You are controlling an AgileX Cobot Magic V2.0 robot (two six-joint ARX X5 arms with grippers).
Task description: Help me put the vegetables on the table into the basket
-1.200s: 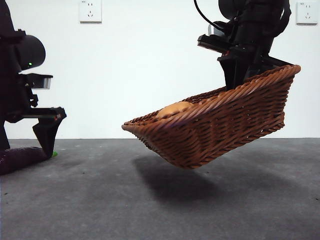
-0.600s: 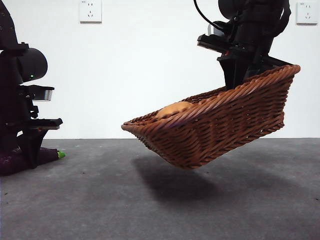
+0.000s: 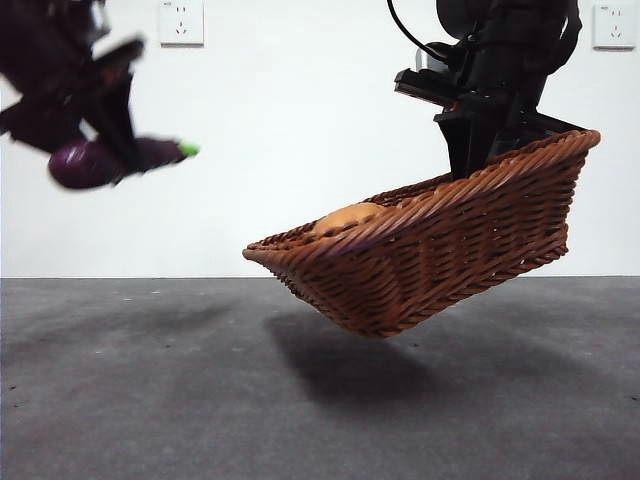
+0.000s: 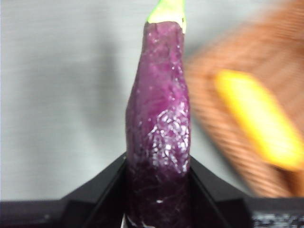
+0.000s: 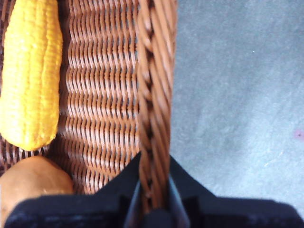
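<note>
1. Right gripper (image 5: 154,199) clamps the rim of the basket (image 3: 440,250), tilted above the table (image 3: 150,400).
2. Only the wrist views show the corn cob (image 5: 31,71) inside, beside the potato (image 5: 28,183).
3. Left gripper (image 4: 156,190) grasps the eggplant (image 4: 159,123), blurred in the front view, high and well apart from the basket.

Both pincers clamped and raised clear of the tabletop.

Left pincer (image 3: 105,140), blurred and high at one side of the front view, closed across the long dark purple eggplant (image 4: 159,123), jaws pressed to its flanks. Right pincer (image 5: 154,190), reaching down from above, pinched on the rim of the tilted brown woven wicker basket (image 3: 450,240).
</note>
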